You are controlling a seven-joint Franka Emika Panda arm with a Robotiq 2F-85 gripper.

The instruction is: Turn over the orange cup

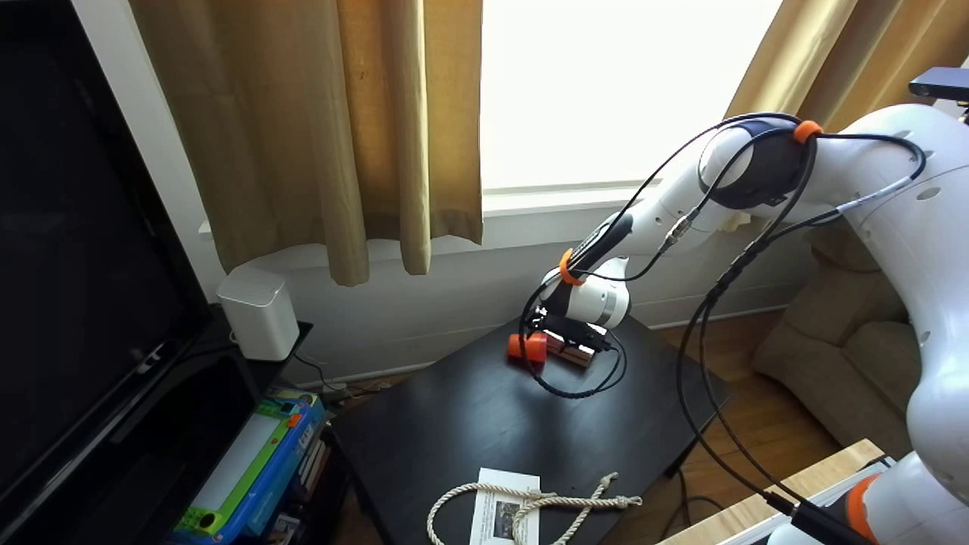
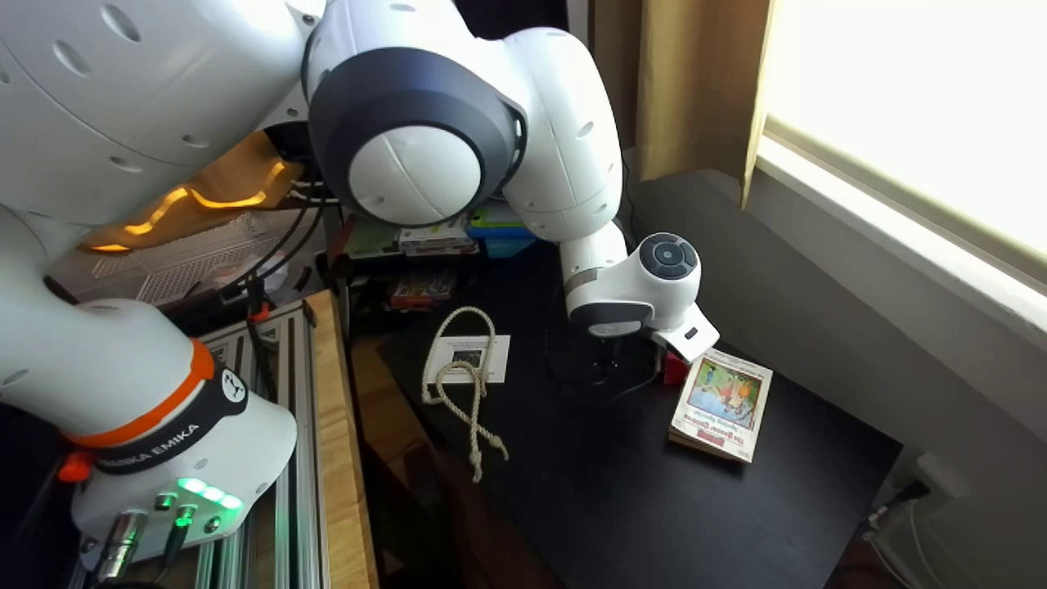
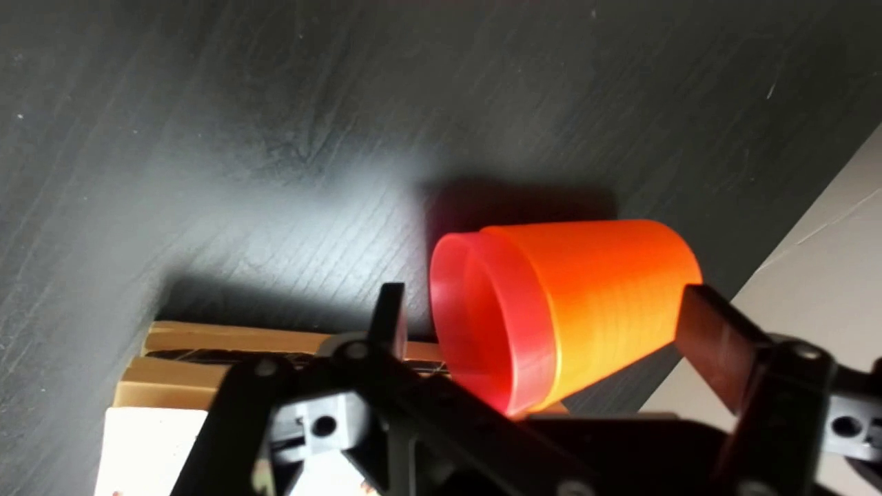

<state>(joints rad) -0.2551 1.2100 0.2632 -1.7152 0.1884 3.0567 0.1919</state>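
Black table [image 1: 500, 431] carries the small stuff here. Knotted rope [image 1: 583, 502] looped on it, well apart from where I'm working. My claw [image 3: 548, 293]: 2 fingers [image 3: 720, 344] spread apart, nothing clamped, low over the table. Stack of illustrated paperbacks [image 2: 721, 405], at least 2, near the claw; cover print too small to trust. Printed white card [image 1: 487, 522] lies partly under the rope.

Smallest, and my job: orange plastic cup [image 3: 572, 310]. On its side, looks to rest on the table, right by the paperbacks; touching them or not, can't tell. Mouth faces 1 of my fingers with a gap showing; base is at the other finger, contact unclear. So I straddle it lengthwise.

Handling, my guess: very light, thin-walled, fairly stiff but giving at the rim under a hard squeeze. Smooth, so a bit slippery; sides taper, so my fingers could slide toward the narrow base, and it could roll if nudged. Not fragile. I'd call this the approach, turn not yet done. Lengthwise pinch, rim to base, looks workable if light, but the thin rim edge gives a finger little to bear on. Hold across the sides, on the wider body just behind the rim band, seems surer for tipping it. Main risk: paperbacks crowding a finger on that side.
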